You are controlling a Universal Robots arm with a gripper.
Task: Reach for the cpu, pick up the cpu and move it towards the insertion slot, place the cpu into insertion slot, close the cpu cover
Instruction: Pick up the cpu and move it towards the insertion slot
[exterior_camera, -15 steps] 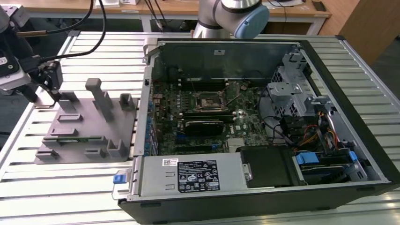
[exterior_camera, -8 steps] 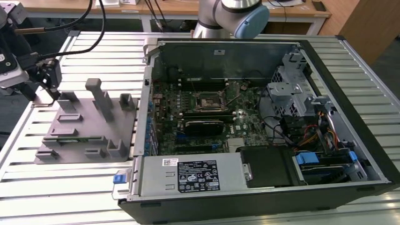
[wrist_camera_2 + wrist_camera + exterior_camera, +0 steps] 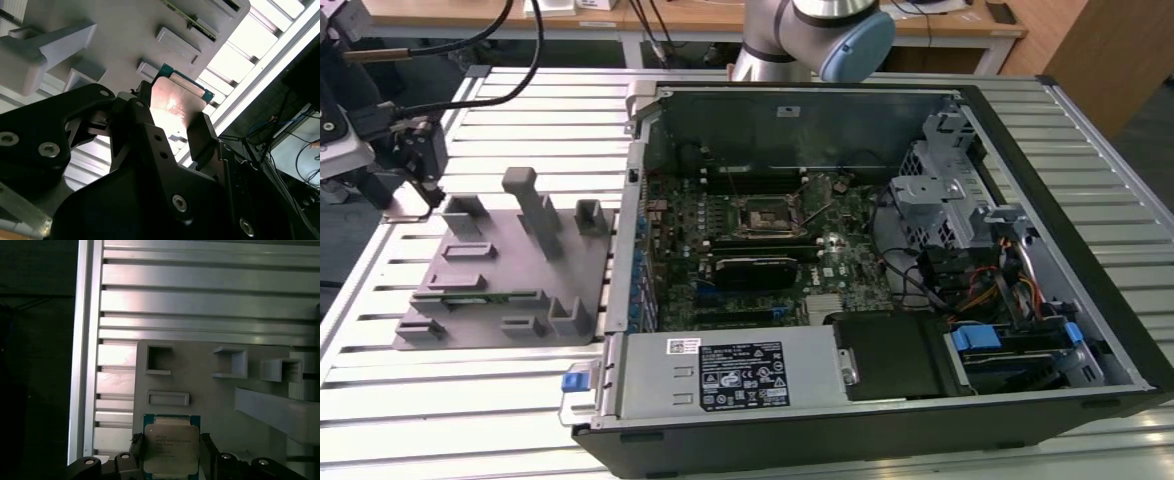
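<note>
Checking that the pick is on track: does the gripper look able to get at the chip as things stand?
Yes. The gripper already holds the chip, clear of the grey fixture plate, and in both wrist views nothing lies over the chip or blocks the way.

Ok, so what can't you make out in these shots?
- Underside of the silvery square chip: in both wrist views, hidden by its own top.
- Chip's near edge: first wrist view, cut off by the picture's edge.
- Black square socket: exterior view, too small to tell whether it is empty.
</note>
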